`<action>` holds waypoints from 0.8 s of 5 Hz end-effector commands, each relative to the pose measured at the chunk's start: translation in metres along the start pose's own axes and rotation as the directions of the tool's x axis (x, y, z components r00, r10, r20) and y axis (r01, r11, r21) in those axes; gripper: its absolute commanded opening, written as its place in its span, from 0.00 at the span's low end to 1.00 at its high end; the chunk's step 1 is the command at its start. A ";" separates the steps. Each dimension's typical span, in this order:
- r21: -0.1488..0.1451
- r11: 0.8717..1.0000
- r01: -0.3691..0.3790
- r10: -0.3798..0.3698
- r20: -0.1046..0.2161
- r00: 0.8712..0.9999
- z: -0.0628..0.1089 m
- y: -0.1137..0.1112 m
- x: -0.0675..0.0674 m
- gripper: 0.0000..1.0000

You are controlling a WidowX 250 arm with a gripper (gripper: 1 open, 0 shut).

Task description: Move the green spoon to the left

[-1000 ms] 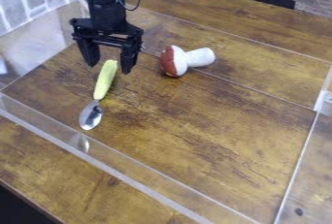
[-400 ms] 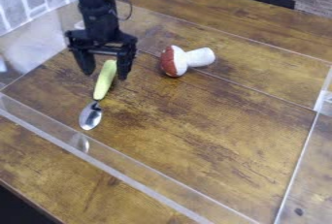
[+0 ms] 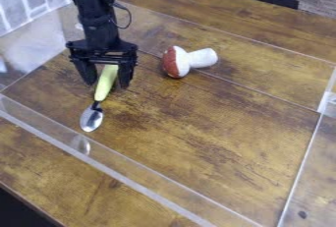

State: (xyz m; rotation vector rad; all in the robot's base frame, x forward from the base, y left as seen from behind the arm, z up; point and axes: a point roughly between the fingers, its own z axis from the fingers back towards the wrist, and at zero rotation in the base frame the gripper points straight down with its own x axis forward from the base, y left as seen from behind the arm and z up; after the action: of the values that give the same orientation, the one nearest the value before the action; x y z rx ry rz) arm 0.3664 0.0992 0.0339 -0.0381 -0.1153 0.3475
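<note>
Though the green spoon (image 3: 100,96) lies flat on the wooden worktop (image 3: 210,113) at left-centre of the frame, its handle's upper end is partly hidden behind the gripper (image 3: 104,75). Arm comes down from top left, gripper pointing straight down, jaws spread wide either side of the handle, gripping nothing. Toy mushroom (image 3: 187,61) lies to the right, well apart.
</note>
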 end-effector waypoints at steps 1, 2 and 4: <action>-0.013 0.999 -0.030 0.030 0.043 0.999 0.010 0.011 0.007 1.00; -0.029 0.999 -0.033 0.034 0.048 0.998 0.009 0.011 0.010 1.00; -0.049 0.999 -0.024 0.026 0.054 0.998 0.009 0.006 0.011 1.00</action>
State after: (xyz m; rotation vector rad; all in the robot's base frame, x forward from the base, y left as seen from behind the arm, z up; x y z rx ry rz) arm 0.3699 0.1016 0.0299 -0.0865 -0.1266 0.3657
